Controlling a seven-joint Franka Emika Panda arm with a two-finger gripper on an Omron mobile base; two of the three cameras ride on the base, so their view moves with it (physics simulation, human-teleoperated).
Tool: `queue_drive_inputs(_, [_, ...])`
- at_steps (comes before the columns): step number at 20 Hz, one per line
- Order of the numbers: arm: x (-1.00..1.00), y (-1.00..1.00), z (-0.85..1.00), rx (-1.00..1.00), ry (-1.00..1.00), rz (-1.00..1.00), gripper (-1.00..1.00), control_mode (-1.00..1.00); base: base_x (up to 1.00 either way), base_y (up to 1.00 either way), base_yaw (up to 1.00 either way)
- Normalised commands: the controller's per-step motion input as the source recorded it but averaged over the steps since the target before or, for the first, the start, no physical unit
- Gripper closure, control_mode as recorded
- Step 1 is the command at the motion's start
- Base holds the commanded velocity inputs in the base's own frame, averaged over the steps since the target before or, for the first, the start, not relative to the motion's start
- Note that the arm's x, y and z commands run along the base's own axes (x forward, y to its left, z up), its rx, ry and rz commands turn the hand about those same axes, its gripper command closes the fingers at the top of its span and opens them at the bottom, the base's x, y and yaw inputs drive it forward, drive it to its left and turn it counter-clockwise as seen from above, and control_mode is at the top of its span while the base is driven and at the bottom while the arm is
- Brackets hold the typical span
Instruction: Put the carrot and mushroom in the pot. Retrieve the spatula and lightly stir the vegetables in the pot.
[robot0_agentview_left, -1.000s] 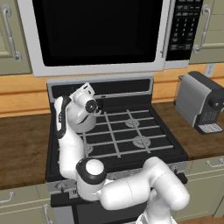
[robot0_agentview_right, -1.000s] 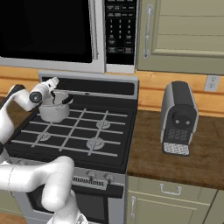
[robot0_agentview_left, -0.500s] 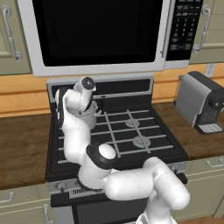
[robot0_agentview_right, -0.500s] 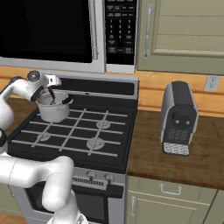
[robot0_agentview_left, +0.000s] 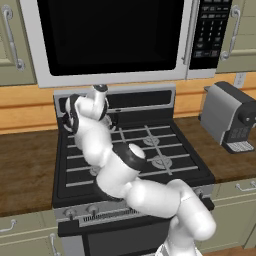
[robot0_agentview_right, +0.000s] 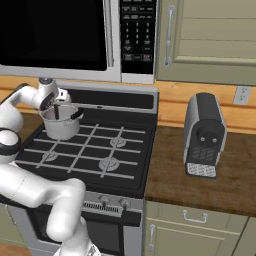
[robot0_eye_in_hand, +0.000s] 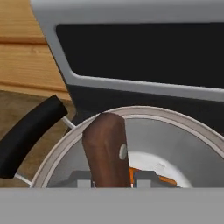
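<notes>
Stirring lightly now, I keep my pincer (robot0_agentview_right: 56, 102) clenched on the brown spatula (robot0_eye_in_hand: 106, 151) handle, circling slowly inside the pot (robot0_agentview_right: 61, 123) on the stove's (robot0_agentview_right: 132, 172) back left burner so the carrot (robot0_eye_in_hand: 132, 174) stays below the rim.

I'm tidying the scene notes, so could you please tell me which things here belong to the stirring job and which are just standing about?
Part of the job:
- pot on the stove's back left burner
- brown-handled spatula, held in the hand and reaching into the pot
- orange carrot piece inside the pot

Just standing about:
- coffee machine
- microwave
- stove
</notes>
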Motion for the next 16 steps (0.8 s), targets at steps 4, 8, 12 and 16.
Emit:
queue_drive_inputs(4, [0.00, -0.16, -0.27, -0.20, -0.05, 0.00, 1.00, -1.00, 0.00, 0.00, 0.00])
queue_drive_inputs(8, [-0.04, -0.29, -0.01, -0.34, -0.20, 0.00, 1.00, -1.00, 0.00, 0.00, 0.00])
queue_drive_inputs(12, [0.06, -0.27, -0.01, -0.26, -0.16, -0.01, 1.00, -1.00, 0.00, 0.00, 0.00])
queue_drive_inputs(16, [0.21, -0.04, -0.10, -0.10, -0.13, 0.00, 1.00, -1.00, 0.00, 0.00, 0.00])
